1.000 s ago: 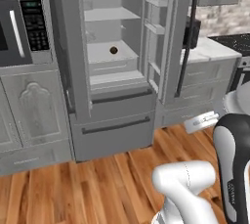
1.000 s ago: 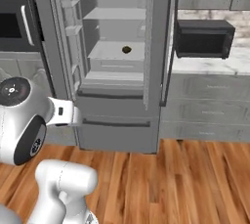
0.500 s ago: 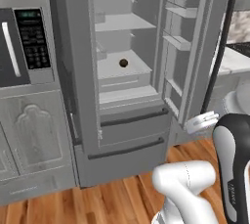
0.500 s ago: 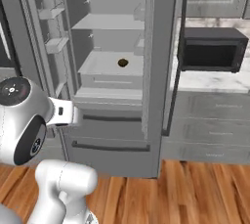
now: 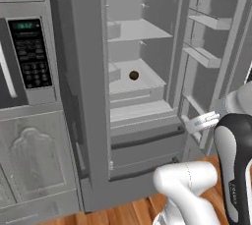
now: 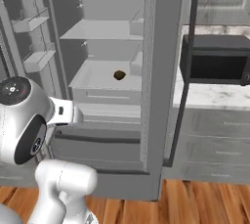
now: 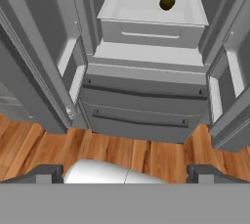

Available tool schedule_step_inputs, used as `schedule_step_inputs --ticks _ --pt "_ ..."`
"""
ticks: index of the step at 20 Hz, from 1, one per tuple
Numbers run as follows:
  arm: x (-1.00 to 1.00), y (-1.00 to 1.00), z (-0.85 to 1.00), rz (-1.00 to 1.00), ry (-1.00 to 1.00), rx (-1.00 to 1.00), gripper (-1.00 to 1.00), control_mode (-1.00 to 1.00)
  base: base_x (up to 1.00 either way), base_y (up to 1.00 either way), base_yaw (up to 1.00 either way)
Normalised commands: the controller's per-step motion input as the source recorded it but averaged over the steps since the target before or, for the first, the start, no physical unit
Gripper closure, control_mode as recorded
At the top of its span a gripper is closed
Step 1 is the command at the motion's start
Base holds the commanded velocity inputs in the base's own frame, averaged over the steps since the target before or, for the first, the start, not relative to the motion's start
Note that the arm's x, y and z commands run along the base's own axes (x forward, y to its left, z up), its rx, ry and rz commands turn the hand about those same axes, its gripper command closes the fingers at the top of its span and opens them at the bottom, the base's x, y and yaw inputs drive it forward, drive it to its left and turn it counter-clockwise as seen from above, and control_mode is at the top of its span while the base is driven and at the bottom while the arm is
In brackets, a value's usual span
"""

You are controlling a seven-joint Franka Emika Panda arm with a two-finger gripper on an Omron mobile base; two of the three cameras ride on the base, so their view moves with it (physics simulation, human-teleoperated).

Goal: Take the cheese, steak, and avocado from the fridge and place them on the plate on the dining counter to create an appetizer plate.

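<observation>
A kitchen of grey cabinets and a wood plank floor surrounds the fridge, whose two upper doors stand swung wide open. Inside, pale grey shelves step down toward a drawer front and a lower freezer drawer with dark handle bars. The avocado sits alone on the middle shelf, a small dark olive ball set back from the shelf's front edge and nearer its right side in the hand view; it also shows in the right base view and the hand view. The shelf above it looks bare.

To the left of the fridge, in the left base view, is a black-panelled microwave with green digits, built into the cabinets. In the right base view a black appliance stands on a marbled counter just beside the fridge's right door.

The tool hangs low in front of the fridge, well apart from the avocado, looking forward and down at the lower shelf, drawers and floor. Its two dark finger tips sit far apart at the bottom corners of the hand view, jaws spread wide with nothing between them.
</observation>
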Motion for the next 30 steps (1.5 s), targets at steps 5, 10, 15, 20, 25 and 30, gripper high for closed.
schedule_step_inputs --ticks 5,10,15,20,25,30 --pt "0.00 0.00 0.00 0.00 0.00 0.00 -1.00 1.00 0.44 0.00 0.00" --pt "0.00 0.00 0.00 0.00 0.00 0.00 -1.00 1.00 0.34 0.00 0.00" --pt "0.00 0.00 0.00 0.00 0.00 0.00 -1.00 1.00 0.37 0.00 0.00" --pt "0.00 0.00 0.00 0.00 0.00 0.00 -1.00 1.00 0.45 0.00 0.01" --pt "0.00 0.00 0.00 0.00 0.00 0.00 -1.00 1.00 0.42 0.00 0.01" --pt "0.00 0.00 0.00 0.00 0.00 0.00 -1.00 1.00 0.39 -0.06 0.01"
